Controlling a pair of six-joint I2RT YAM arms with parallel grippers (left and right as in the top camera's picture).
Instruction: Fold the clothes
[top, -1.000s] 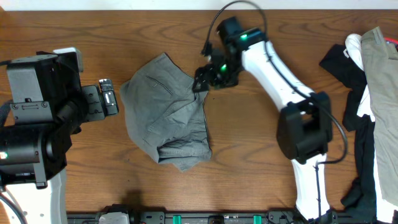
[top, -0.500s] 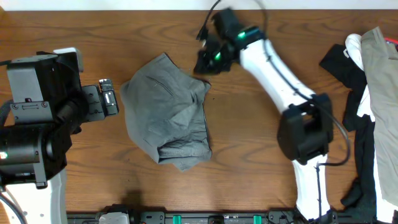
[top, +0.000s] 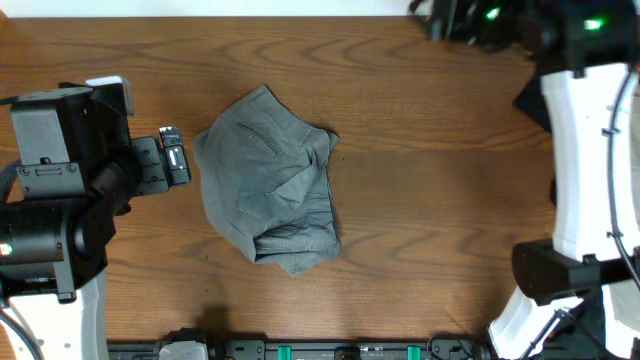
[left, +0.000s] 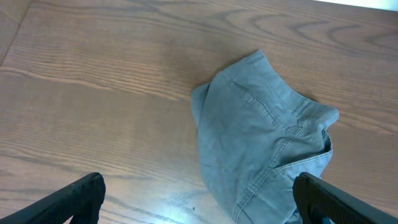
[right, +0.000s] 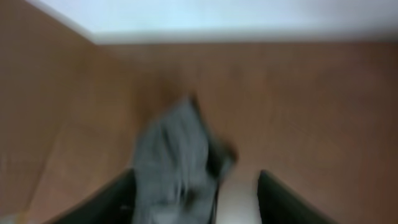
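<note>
Pointing toward the middle from the left side of the table (top: 420, 230), the left gripper (top: 172, 157) had its two fingers (left: 81, 198) wide apart and held nothing. The shorts (top: 270, 190) lay in a crumpled heap on the wood, just right of this gripper and not touching it. The right gripper (top: 447, 18) was at the far edge, well apart from the shorts. Its own view was blurred, but its jaws stood apart and empty.
</note>
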